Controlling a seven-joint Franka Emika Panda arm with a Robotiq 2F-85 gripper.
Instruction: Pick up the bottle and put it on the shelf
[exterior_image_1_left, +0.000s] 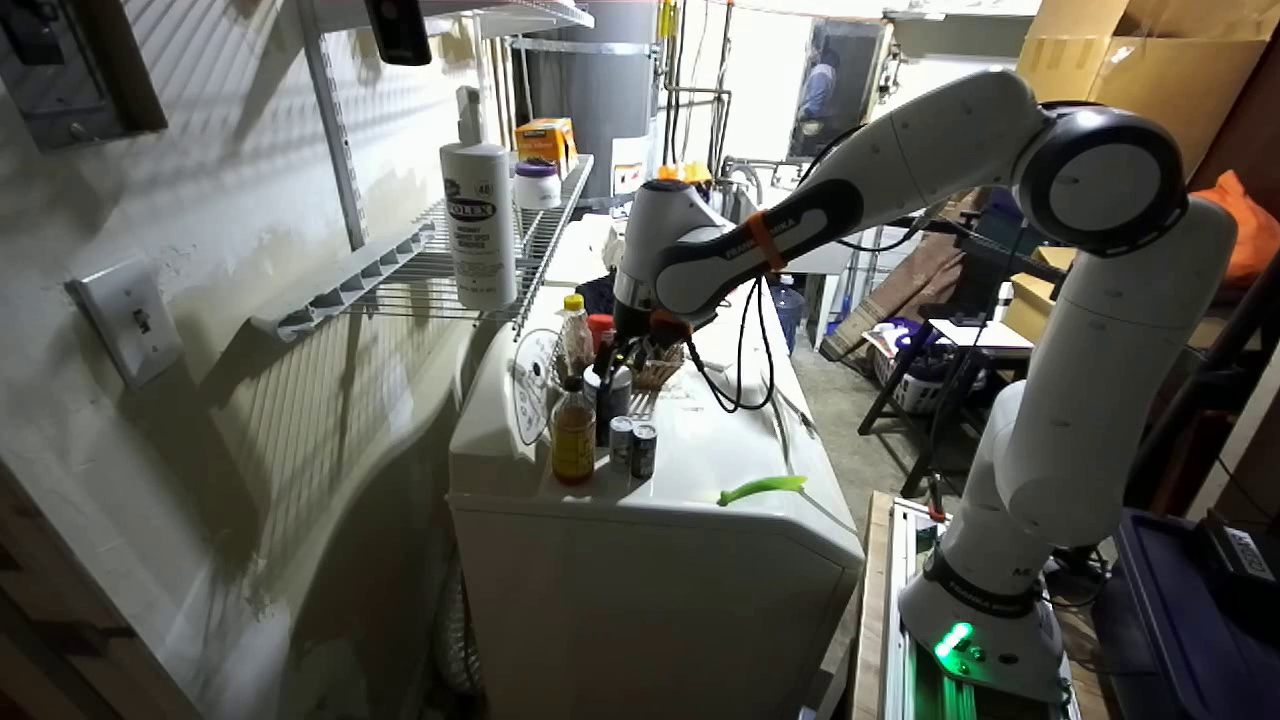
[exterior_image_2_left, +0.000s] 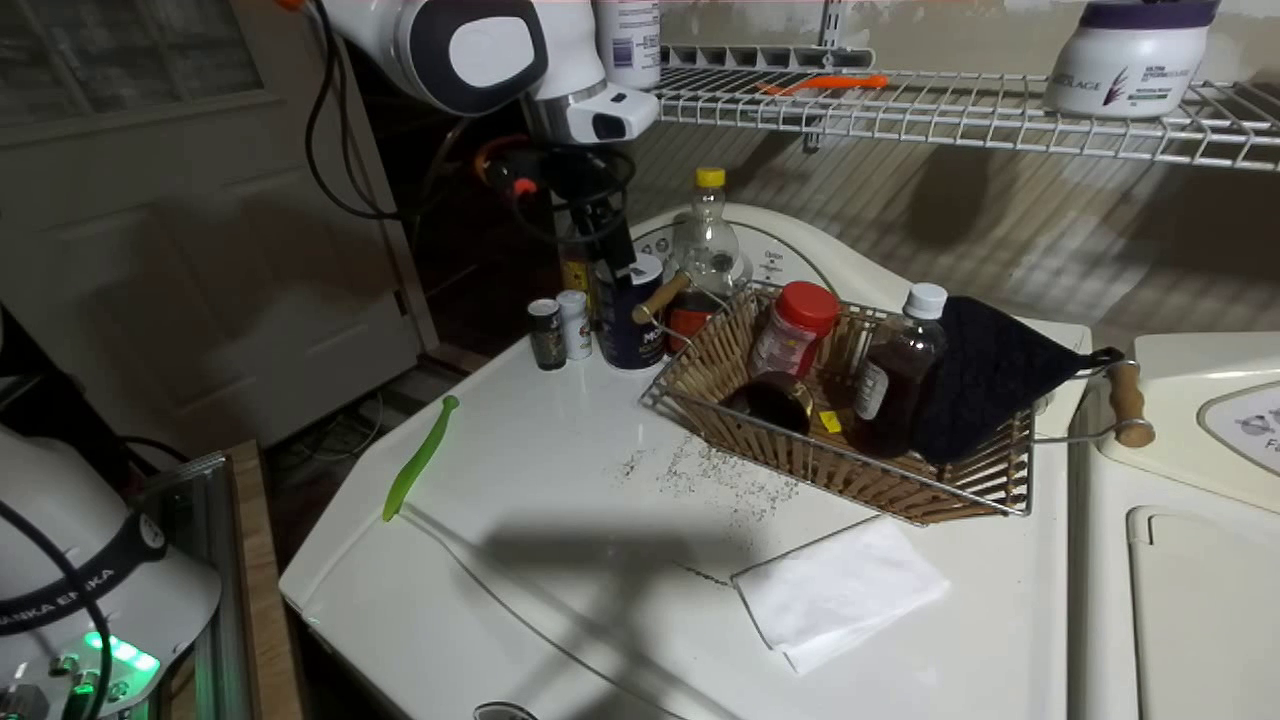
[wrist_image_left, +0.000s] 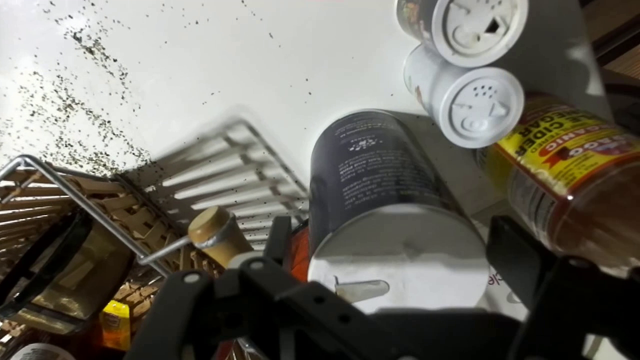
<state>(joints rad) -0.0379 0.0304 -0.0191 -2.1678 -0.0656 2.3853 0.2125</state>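
Straddling a dark canister (wrist_image_left: 375, 165), gripper (wrist_image_left: 391, 230) spread wide, contact unclear

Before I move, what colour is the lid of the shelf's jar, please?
The lid is purple, clearest in an exterior view.

Slatted basket (exterior_image_2_left: 865, 478) on white appliance (exterior_image_1_left: 660, 600); folded sheet (exterior_image_2_left: 840, 590), dark specks (exterior_image_2_left: 708, 478) near it.

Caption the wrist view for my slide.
Open fingers flank a dark canister, with two small shakers and a cider vinegar bottle nearby.
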